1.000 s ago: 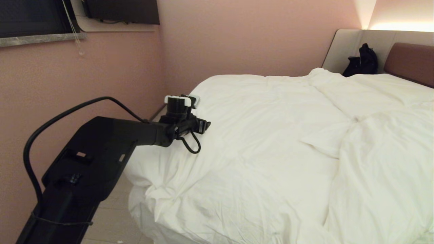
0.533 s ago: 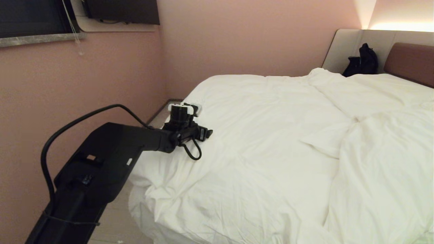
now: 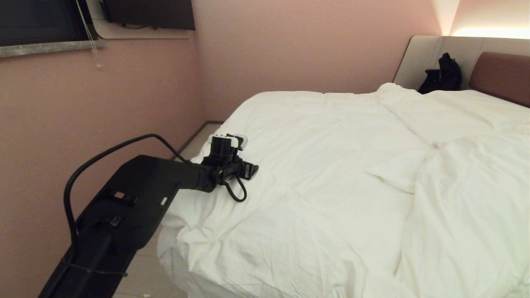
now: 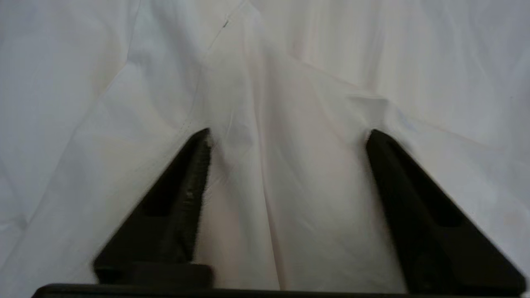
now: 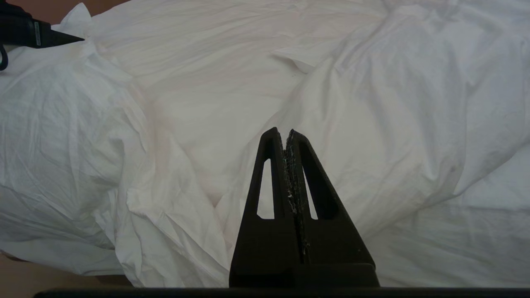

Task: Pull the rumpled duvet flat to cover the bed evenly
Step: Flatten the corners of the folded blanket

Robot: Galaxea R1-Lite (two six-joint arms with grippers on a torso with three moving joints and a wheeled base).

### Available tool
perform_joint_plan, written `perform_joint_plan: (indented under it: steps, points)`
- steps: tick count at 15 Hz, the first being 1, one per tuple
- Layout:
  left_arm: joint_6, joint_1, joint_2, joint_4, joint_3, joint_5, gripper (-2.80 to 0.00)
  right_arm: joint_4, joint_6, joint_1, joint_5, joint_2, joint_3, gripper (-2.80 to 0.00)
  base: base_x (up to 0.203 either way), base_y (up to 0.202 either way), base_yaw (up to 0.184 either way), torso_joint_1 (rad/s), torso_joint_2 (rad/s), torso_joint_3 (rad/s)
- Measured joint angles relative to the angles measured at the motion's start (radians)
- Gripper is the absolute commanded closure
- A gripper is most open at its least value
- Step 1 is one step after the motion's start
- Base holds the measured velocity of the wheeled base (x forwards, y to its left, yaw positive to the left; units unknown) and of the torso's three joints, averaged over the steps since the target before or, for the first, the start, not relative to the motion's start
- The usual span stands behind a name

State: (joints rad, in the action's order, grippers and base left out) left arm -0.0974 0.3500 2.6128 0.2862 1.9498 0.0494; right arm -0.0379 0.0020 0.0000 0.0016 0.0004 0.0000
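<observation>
The left gripper [image 4: 287,132] was seen spread wide, tips pressed into the duvet [image 4: 290,82], a raised fold lying between the jaws. The right gripper [image 5: 285,133] was pressed together, empty, above the duvet.

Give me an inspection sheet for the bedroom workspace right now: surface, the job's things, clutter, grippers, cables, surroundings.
Surface: bed, fully covered in white bedding.
Job's things: duvet rumpled, with a raised fold ridge on the robot's right and bunched creases at the near left corner.
Clutter: black bag against the headboard.
Grippers: left gripper open, tips pressed into the duvet with a pleat between them; right gripper shut, empty, above the duvet.
Cables: black cable looping over the left arm; short loop at the wrist.
Surroundings: pink wall, window ledge, tiled floor beside the bed.
</observation>
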Motion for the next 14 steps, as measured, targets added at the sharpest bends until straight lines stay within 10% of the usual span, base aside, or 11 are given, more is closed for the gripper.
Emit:
perform_joint_plan:
  steps: [14]
  points:
    - [0.006, 0.000, -0.027, 0.010, -0.046, -0.012, 0.00, 0.000, -0.002, 0.000, 0.000, 0.000, 0.000, 0.00, 0.000, 0.000, 0.000, 0.000, 0.00, 0.000]
